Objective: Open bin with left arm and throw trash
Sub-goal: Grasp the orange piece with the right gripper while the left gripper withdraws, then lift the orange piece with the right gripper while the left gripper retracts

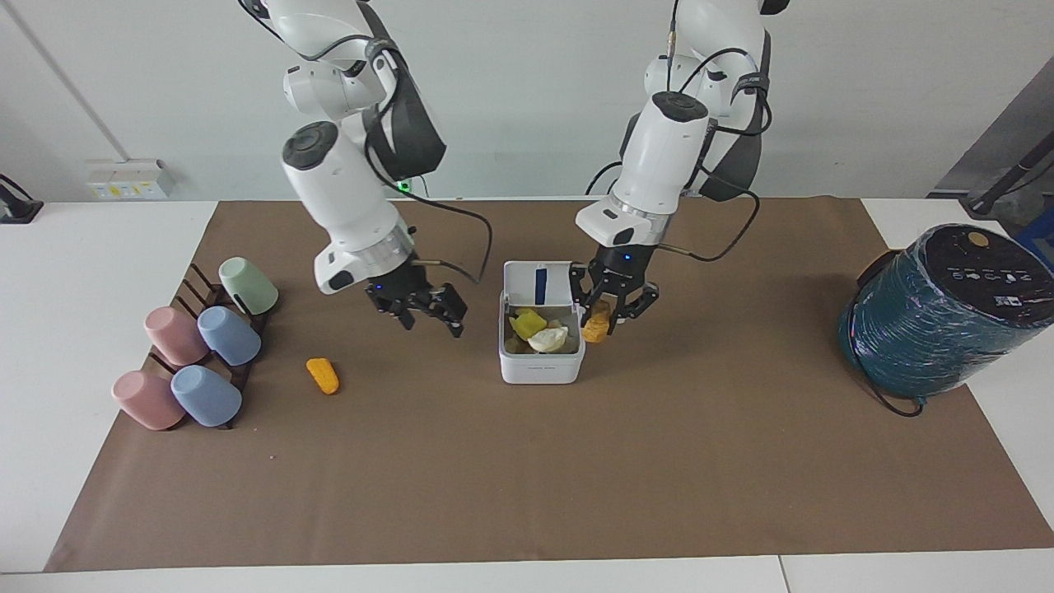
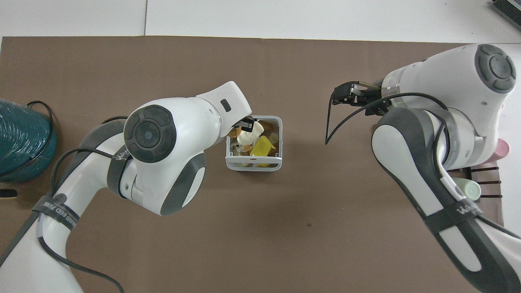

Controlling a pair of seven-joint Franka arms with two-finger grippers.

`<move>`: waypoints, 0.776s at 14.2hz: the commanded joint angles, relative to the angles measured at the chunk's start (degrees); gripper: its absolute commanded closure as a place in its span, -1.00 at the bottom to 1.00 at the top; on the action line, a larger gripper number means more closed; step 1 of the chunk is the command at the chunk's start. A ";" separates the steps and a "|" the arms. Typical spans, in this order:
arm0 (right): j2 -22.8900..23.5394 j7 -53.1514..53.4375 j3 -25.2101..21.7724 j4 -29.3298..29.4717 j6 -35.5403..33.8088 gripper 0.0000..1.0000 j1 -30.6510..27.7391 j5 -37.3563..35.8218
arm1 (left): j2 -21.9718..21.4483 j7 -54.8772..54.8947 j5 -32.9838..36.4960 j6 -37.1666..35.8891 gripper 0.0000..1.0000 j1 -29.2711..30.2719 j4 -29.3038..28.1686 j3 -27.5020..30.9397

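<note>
Orange trash lump [image 1: 324,375] visible only facing robots.

I see the bin [image 1: 542,362] open with its lid up, and my left tool [image 1: 608,315] grips an orange lump [image 1: 596,323] at its rim. My right tool [image 1: 428,308] hangs empty, fingers spread, over the brown mat [image 1: 527,478] between the bin and another orange lump [image 1: 323,375].

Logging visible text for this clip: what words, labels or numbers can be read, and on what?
"WAN…": black strap on the right arm; the rest is cut off.
Black strap on the left arm: white print, too blurred to read.
Front of the bin: tiny print, unreadable.
Top of the teal cylinder: small marks, unreadable.
</note>
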 commanded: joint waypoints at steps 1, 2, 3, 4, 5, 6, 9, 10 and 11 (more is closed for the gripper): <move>-0.44 -18.89 0.80 -4.85 1.44 -1.00 -3.48 -4.21 | 0.19 0.77 -1.19 1.90 -0.73 -2.65 0.15 1.02; -0.18 -26.36 0.80 -6.52 2.58 -1.00 -4.80 -4.30 | 0.19 0.85 -1.11 2.08 -1.00 -2.74 0.06 1.02; 0.00 -31.66 0.80 -9.06 4.94 -1.00 -5.59 -4.56 | 0.10 0.86 -1.11 1.91 -1.00 -2.74 -0.11 1.02; 0.35 -36.23 0.72 -11.95 9.31 -1.00 -6.64 -6.30 | -0.16 0.86 -1.11 1.47 -1.00 -2.74 -0.63 1.02; 0.70 -40.37 0.80 -14.33 13.01 -1.00 -7.79 -7.80 | -0.34 1.03 -1.11 1.12 -1.00 -2.74 -0.99 1.02; 1.22 -44.07 0.80 -16.01 15.39 -1.00 -8.49 -8.08 | -0.51 1.55 -1.11 0.16 -1.00 -2.65 -1.17 1.11; 2.37 -50.50 0.80 -18.04 18.30 -1.00 -9.73 -8.17 | -0.78 1.38 -1.02 -5.19 -1.00 -2.22 -0.38 1.28; 2.55 -52.96 0.72 -19.18 19.71 -1.00 -10.08 -8.17 | -1.30 1.30 -0.76 -7.47 -1.00 -1.78 -0.29 1.46; 2.72 -55.15 0.80 -19.89 21.12 -1.00 -10.69 -8.17 | -1.83 1.30 -0.75 -9.76 -1.00 -1.16 -0.29 1.90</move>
